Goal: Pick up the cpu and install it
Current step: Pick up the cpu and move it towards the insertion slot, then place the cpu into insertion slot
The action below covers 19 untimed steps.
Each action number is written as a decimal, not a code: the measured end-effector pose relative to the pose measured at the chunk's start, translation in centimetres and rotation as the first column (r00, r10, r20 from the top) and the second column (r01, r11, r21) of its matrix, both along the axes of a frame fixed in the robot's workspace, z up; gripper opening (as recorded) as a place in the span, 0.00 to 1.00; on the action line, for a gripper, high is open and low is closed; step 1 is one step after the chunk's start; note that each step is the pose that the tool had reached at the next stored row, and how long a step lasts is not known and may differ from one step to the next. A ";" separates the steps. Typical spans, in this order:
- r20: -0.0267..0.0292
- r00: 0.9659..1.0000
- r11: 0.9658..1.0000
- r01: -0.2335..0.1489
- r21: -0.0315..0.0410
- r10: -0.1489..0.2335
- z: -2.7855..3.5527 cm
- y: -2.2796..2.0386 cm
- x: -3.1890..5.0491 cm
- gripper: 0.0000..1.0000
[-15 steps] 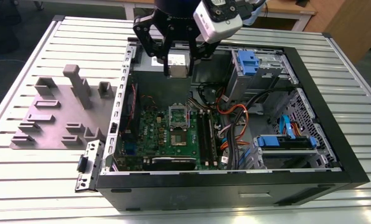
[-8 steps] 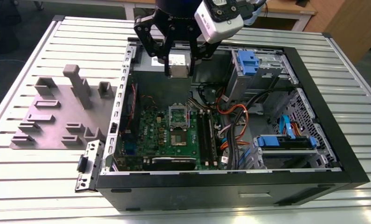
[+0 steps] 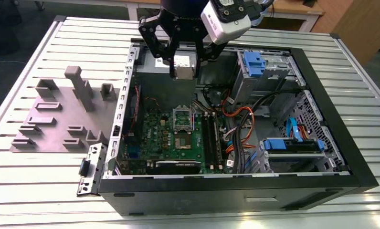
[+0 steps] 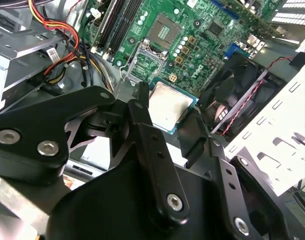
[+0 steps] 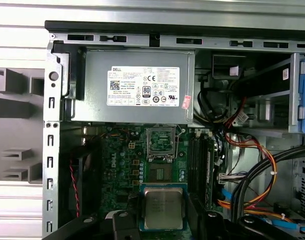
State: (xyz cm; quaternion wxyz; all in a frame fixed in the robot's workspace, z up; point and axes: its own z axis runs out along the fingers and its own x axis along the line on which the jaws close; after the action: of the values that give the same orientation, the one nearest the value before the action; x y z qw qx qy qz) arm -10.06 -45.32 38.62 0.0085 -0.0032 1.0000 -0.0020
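Note:
My gripper (image 3: 184,67) hangs over the back of the open computer case (image 3: 317,81), shut on the cpu (image 3: 184,63), a flat square chip with a silver top. In both wrist views the cpu (image 4: 170,104) (image 5: 163,207) sits between the two black fingers (image 4: 142,107), held level above the green motherboard (image 3: 161,133). The socket (image 5: 161,173) lies bare on the board, its metal frame (image 5: 161,141) flipped open beside it. In the first wrist view the cpu hovers a short way from the socket, apart from it.
A grey power supply (image 5: 140,85) with a white label fills the case's rear corner. Orange and black cables (image 5: 252,170) run beside the memory slots (image 3: 210,136). Blue drive brackets (image 3: 254,62) stand at the exterior view's right. A grey fixture block (image 3: 56,114) lies outside, left of the case.

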 end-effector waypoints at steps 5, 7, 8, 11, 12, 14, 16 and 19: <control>0.000 1.000 1.000 0.000 0.000 0.000 0.00 0.00 0.15 0.47; 0.000 1.000 1.000 0.000 0.000 0.000 0.00 0.00 0.22 0.47; 0.000 1.000 1.000 0.000 0.000 0.000 0.00 0.00 0.24 0.47; 0.000 1.000 1.000 0.000 0.000 0.000 0.00 0.00 0.29 0.47; 0.000 1.000 1.000 0.000 0.000 0.000 0.00 0.00 0.35 0.47; 0.000 1.000 1.000 0.000 0.000 0.000 0.00 0.00 0.42 0.47; 0.000 1.000 1.000 0.000 0.000 0.000 0.00 0.00 0.46 0.47; 0.000 1.000 1.000 0.000 0.000 0.000 0.00 0.00 0.51 0.47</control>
State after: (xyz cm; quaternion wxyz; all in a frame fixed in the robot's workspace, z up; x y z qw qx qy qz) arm -9.55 -45.32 38.62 0.0085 -0.0032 1.0000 -0.0019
